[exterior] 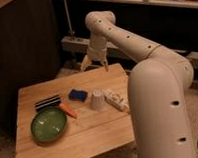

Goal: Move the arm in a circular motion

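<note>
The thick cream-white arm (153,85) with small dark holes fills the right side of the camera view and bends up and left to an elbow near the top. From there the wrist drops to the pale two-fingered gripper (95,65), which hangs over the far edge of the wooden table (95,138). Its fingers (84,64) are spread apart and hold nothing.
On the table are a green plate (48,124), an orange carrot (68,110), a black-and-white striped object (47,102), a blue object (78,94), an upturned white cup (97,99) and a pale wrapped item (117,100). A dark shelf unit stands behind.
</note>
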Tool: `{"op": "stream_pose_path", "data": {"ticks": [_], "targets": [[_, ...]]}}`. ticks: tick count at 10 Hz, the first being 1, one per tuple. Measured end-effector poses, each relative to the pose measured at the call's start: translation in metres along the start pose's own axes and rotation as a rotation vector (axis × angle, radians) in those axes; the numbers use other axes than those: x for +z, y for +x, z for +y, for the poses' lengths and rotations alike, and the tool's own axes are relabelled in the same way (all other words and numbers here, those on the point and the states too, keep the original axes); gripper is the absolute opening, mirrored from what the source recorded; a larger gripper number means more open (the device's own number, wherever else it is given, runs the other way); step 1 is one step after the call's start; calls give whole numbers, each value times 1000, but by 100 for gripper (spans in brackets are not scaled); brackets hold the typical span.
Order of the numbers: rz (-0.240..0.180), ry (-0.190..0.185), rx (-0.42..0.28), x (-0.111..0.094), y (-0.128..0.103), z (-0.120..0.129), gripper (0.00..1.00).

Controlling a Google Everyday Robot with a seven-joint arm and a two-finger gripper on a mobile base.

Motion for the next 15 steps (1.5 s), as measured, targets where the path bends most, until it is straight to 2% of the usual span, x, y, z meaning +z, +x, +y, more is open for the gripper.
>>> {"op": "stream_pose_path", "data": {"ticks": [3,5,8,9,12,13,15], "targets": [[9,-5,41,-5,-15,24,80],[23,-6,93,-10,-28,43,80],[50,-10,188,-22,-68,101,80],[60,-9,229,-26,-87,127,80],[87,-10,318,-40,-134,182,80],[104,-13,351,-48,-157,208,80],[117,-26,400,-62,-198,238,80]]}}
